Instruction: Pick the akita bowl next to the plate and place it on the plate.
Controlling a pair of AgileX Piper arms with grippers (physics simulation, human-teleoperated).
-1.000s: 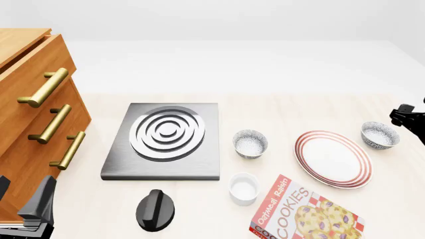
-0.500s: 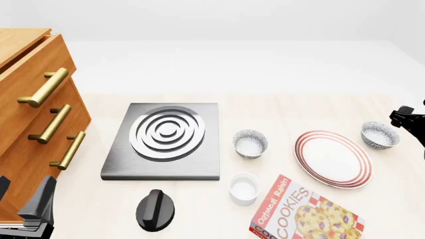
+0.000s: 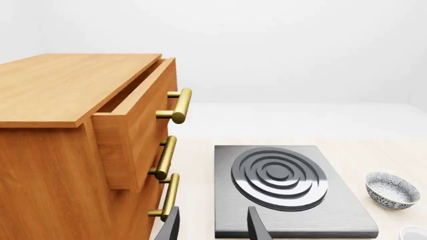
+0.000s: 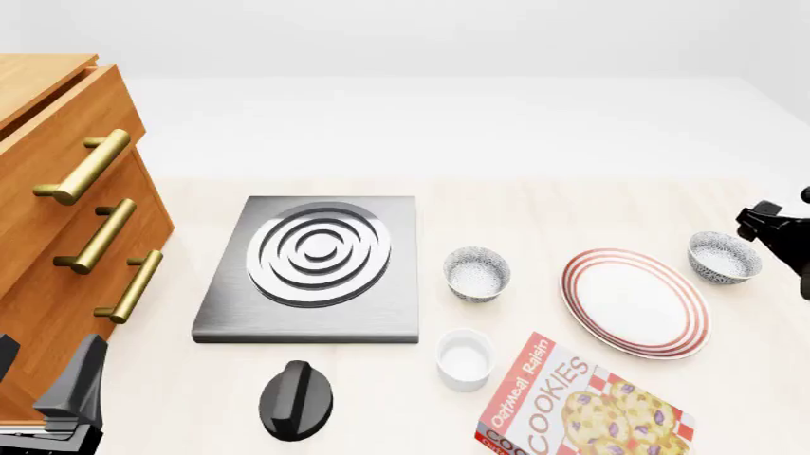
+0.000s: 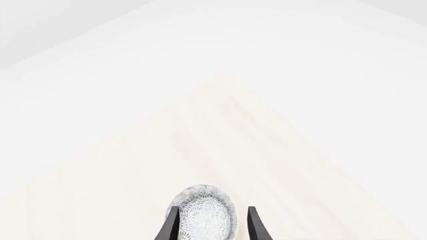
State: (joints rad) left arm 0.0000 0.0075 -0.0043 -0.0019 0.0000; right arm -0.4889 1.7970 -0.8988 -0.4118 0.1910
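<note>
**Two speckled bowls, one beside the plate under the right gripper**

Two look-alike bowls sit on the table, both with nothing in them. The akita bowl stands at the right edge of the front view, just right of the plate, whose red-ringed white surface is bare. The other speckled bowl stands mid-frame, left of the plate, with a plain white cup below it, also unfilled.

In the right wrist view the right gripper has its fingers apart, and the akita bowl lies between the fingertips, nearer one finger. The left gripper hangs with fingers apart at the front view's lower left, beside the wooden drawer cabinet.

A stove burner plate, a black knob and a cookie box lie well apart from the akita bowl; nothing blocks it.
</note>
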